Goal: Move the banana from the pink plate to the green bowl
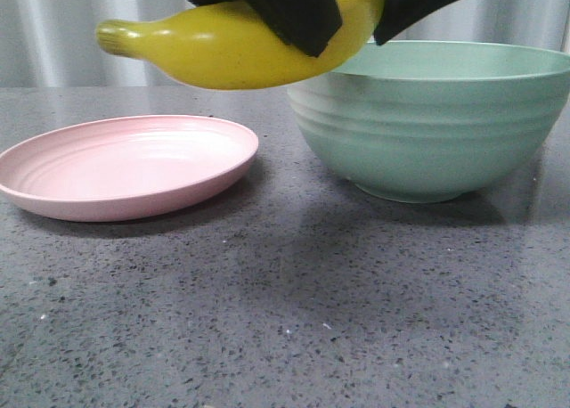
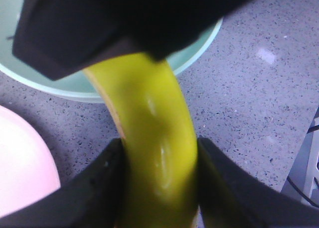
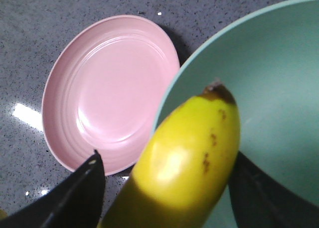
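Speckled grey bench [image 1: 285,319] lay bare in front. Above it the banana [image 1: 223,47] hung level, pinched by both end effectors, left [image 2: 159,178] and right [image 3: 164,188], its dark tip just over the green bowl [image 1: 436,123] rim. Only the right wrist view showed that; the pink plate [image 1: 125,167] sat empty

Bright from above; soft shadows under plate [image 1: 125,172] and bowl [image 1: 427,123], blurry close-up banana [image 2: 154,138], shiny glare.
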